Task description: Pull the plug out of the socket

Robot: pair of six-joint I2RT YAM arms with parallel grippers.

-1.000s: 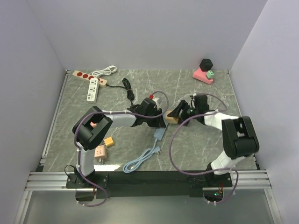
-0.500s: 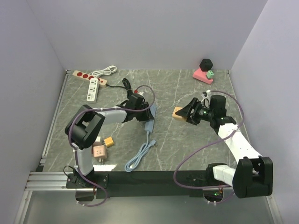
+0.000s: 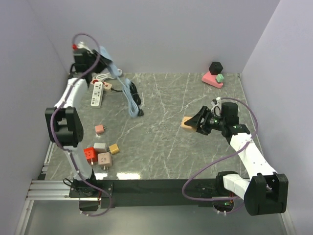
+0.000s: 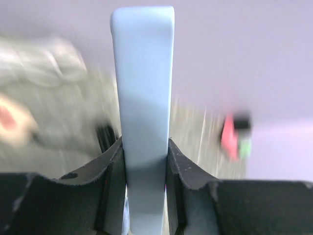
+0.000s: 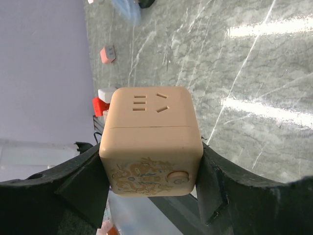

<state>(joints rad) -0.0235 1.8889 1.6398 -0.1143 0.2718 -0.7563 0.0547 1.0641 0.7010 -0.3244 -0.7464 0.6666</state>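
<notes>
We see the left gripper (image 4: pixel 144 154) clamped on the pale blue socket (image 4: pixel 143 88), raised at the far left, its cable (image 3: pixel 128 94) trailing to the table (image 3: pixel 161 147). The right gripper (image 5: pixel 151 164) squeezes the tan cube plug (image 5: pixel 149 129) right of centre — well apart from the socket.

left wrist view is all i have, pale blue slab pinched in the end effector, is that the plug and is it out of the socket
Observer: No, that's the socket. The top view shows it well apart from the plug, raised near the far left corner.
Operator: who has the plug
Observer: The right end effector is shut on it. Its wrist view shows the slots on the facing side empty.
Operator: cable snagged anywhere
Observer: The cable hangs from the socket down to the table, beside a black cord. I can't tell whether they touch.
</notes>
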